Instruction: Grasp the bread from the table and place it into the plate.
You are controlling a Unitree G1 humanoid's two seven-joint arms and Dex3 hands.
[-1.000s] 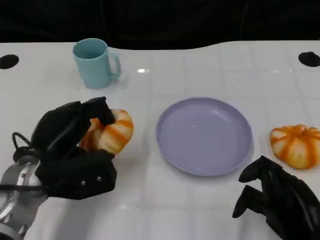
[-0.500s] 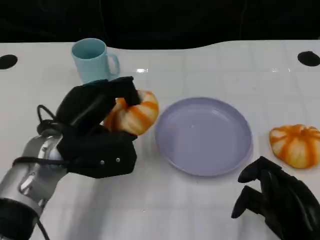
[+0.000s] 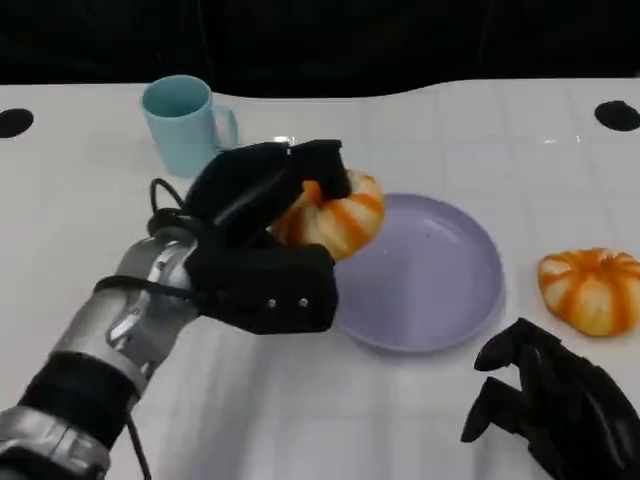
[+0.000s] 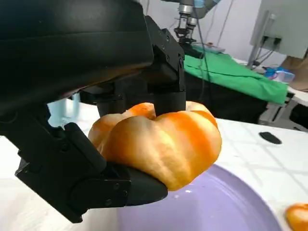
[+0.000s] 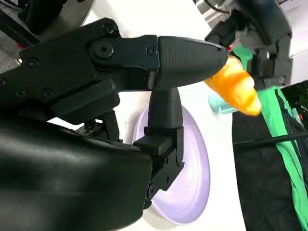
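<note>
The left hand [image 3: 262, 235] grips the orange-striped bread [image 3: 335, 213], fingers wrapped over its top and the thumb beneath it. The bread is held clear of the table, above the left rim of the lavender plate [image 3: 440, 300]. The right hand [image 3: 545, 395] rests low beside the plate's opposite edge, fingers curled inward with nothing in them. A second striped bread [image 3: 590, 290] lies just beyond the right hand. A light blue mug [image 3: 183, 124] stands beyond the left hand.
</note>
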